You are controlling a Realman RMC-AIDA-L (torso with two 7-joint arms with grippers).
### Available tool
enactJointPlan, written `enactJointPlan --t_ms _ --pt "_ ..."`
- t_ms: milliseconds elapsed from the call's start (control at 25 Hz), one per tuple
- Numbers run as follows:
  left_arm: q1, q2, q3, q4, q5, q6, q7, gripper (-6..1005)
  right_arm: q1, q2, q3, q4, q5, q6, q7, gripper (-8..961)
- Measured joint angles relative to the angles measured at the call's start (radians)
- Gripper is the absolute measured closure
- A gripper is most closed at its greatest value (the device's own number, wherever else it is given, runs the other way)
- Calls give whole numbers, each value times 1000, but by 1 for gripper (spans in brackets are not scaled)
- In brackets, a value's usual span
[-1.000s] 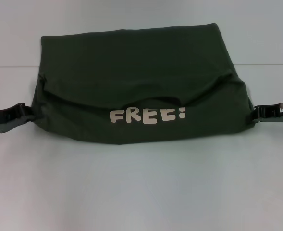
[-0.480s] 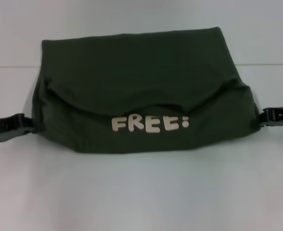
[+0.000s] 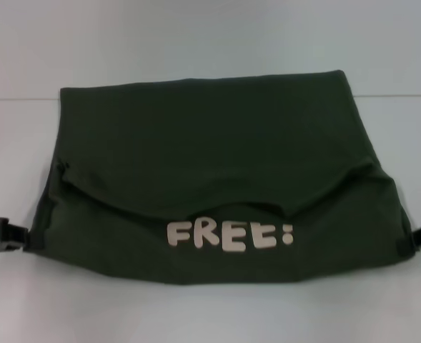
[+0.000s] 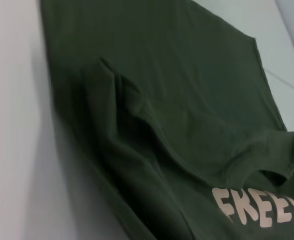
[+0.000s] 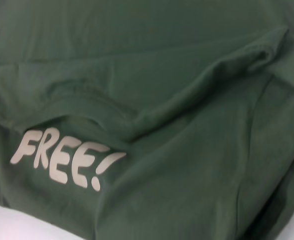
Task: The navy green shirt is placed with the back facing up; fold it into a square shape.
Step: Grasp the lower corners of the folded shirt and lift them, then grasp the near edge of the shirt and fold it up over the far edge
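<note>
The navy green shirt (image 3: 203, 150) lies across the white table, a near flap turned over so the cream lettering "FREE!" (image 3: 229, 235) faces up. That flap is raised off the table along its near edge. My left gripper (image 3: 21, 241) holds the flap's left end, and my right gripper (image 3: 417, 239) holds its right end. Both fingertips are buried in the cloth. The left wrist view shows the shirt (image 4: 176, 125) with a rumpled fold, and the right wrist view shows the shirt (image 5: 186, 150) with the lettering (image 5: 62, 157).
A white table (image 3: 210, 314) surrounds the shirt, with bare surface on the near side of the flap and at both sides. A pale wall (image 3: 210, 36) rises beyond the table's far edge.
Both grippers have moved toward the near edge and outward, carrying the lettered flap with them. The fold now reaches nearer and the whole shirt has been drawn nearer with it.
</note>
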Motion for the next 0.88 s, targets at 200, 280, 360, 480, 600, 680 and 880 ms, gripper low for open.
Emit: enactJointPlan --t_ms 200,280,360,480,600,680,880 --pt "30 -1 1 24 23 79 12 996 -38 4 15 -31 4 -75 -15 916" --pt "41 -5 1 31 42 111 21 996 -45 7 18 -32 2 -110 -32 916" --pt "60 -9 0 41 56 135 25 997 -52 7 18 -32 1 -142 -46 916" --pt "84 -12 -1 52 57 163 35 997 -67 3 18 -31 0 -183 -65 916" --pt "106 -15 -11 74 57 201 49 997 -82 1 20 -31 1 -209 -83 916" --pt "112 -15 -26 81 56 220 58 996 -89 0 38 -31 3 -223 -103 917" --pt "72 -3 -141 80 42 293 108 996 -73 -2 165 -26 59 -278 -171 917"
